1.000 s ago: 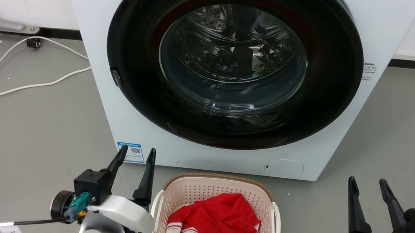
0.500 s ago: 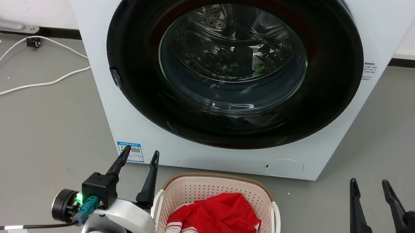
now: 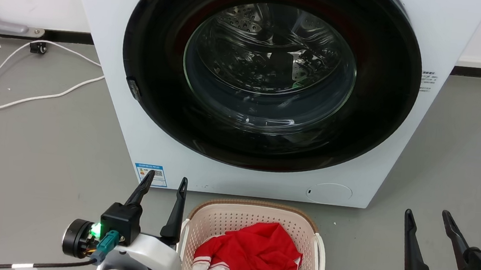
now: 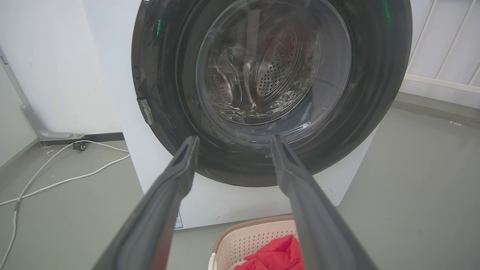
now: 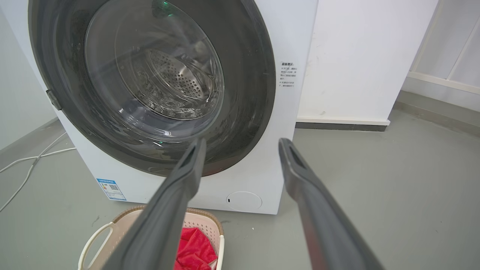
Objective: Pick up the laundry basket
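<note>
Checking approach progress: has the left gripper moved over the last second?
Yes. The left gripper has shifted rightward, toward the cream perforated plastic laundry basket, judged against the blue label on the white washer.

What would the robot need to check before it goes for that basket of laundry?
1. Laundry basket upright on the floor: ok.
2. Red garment inside it: ok.
3. Left gripper, jaws open: ok.
4. Right gripper, jaws open: ok.
5. Left gripper beside the left handle: ok.
6. Right gripper near the right handle: not ok, well off to the side.
</note>
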